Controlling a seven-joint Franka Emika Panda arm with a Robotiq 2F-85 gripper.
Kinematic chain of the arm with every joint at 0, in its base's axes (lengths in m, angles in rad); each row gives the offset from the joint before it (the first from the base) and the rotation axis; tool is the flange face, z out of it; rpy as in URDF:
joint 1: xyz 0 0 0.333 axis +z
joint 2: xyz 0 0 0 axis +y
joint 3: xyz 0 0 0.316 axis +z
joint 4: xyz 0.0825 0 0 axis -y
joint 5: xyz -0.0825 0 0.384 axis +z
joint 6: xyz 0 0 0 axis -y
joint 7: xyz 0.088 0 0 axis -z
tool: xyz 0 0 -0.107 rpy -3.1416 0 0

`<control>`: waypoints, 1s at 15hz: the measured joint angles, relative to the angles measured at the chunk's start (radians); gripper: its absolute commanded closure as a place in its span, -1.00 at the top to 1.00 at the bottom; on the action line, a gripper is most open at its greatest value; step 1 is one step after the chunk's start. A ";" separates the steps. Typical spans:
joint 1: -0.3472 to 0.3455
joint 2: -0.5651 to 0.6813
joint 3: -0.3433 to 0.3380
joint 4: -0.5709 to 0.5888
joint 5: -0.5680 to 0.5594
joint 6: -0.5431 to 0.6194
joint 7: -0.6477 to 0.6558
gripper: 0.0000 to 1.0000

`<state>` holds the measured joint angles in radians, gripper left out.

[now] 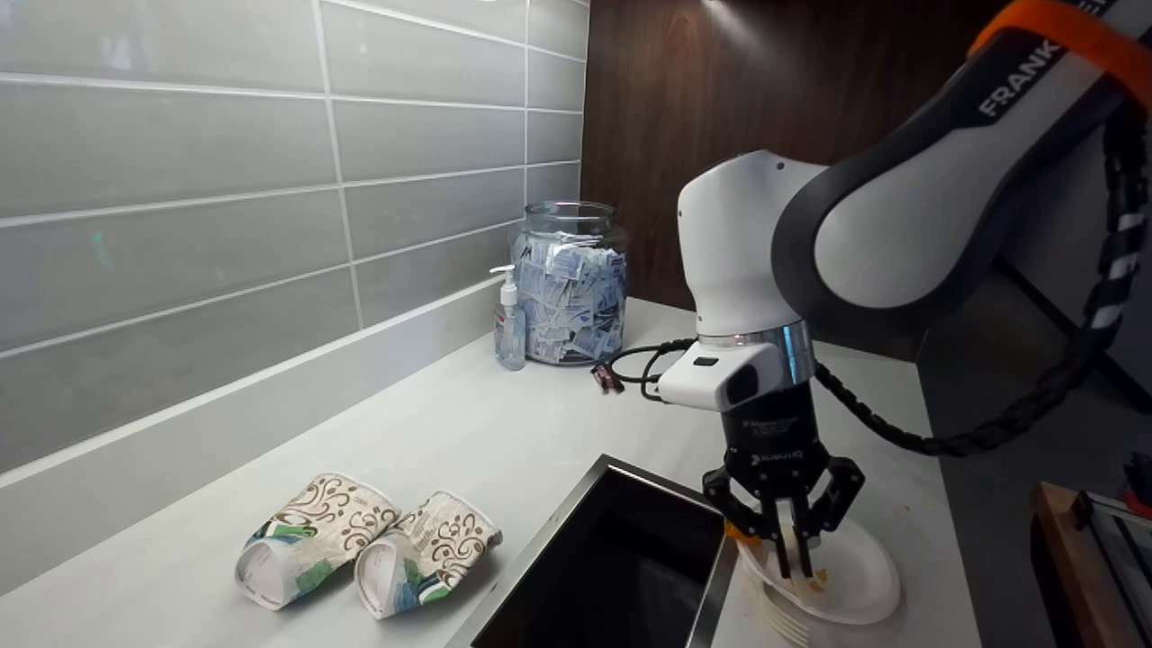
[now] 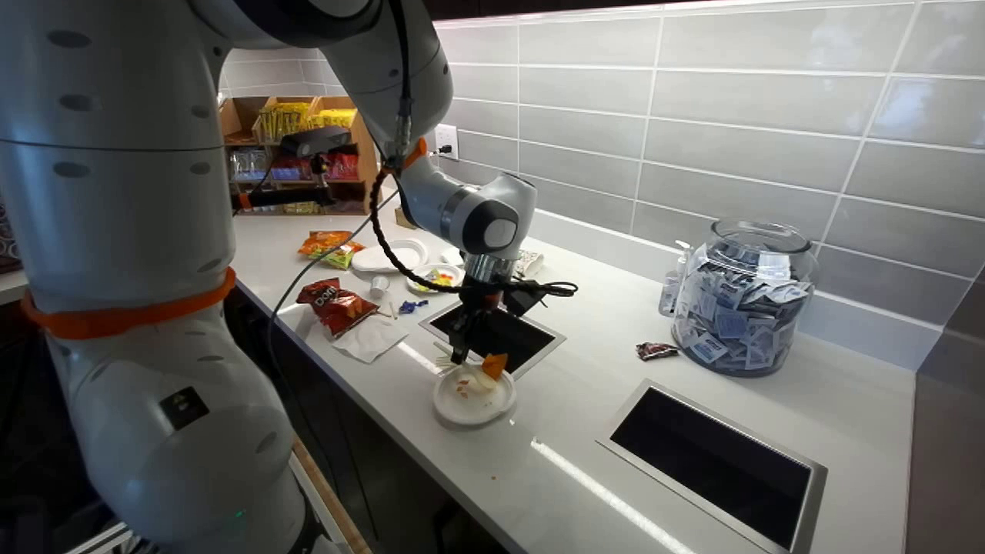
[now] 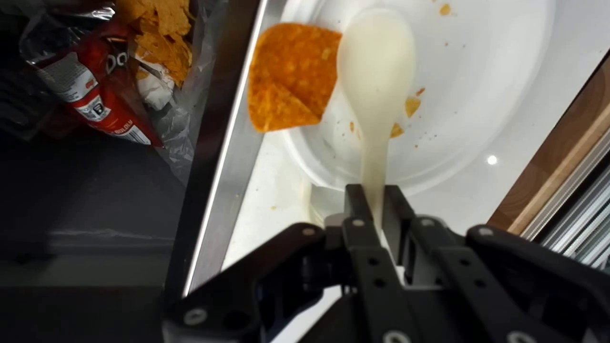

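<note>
Gripping a spoon (image 3: 375,114) is the hand (image 3: 374,193); wrist view alone shows binned chips (image 3: 167,38).

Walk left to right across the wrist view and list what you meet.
Red chip bag, orange chip, pale spoon, wooden edge.

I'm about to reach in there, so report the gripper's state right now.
Gripper: closed, holding the spoon.
</note>
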<state>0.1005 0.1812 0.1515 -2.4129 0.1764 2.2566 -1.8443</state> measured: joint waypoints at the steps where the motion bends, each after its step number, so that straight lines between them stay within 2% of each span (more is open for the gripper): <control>1: 0.000 0.001 0.000 0.002 0.000 0.000 -0.003 -0.93; 15: 0.000 0.009 0.013 0.027 0.000 0.000 -0.028 -0.93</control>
<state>0.1007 0.1900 0.1642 -2.3861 0.1763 2.2566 -1.8722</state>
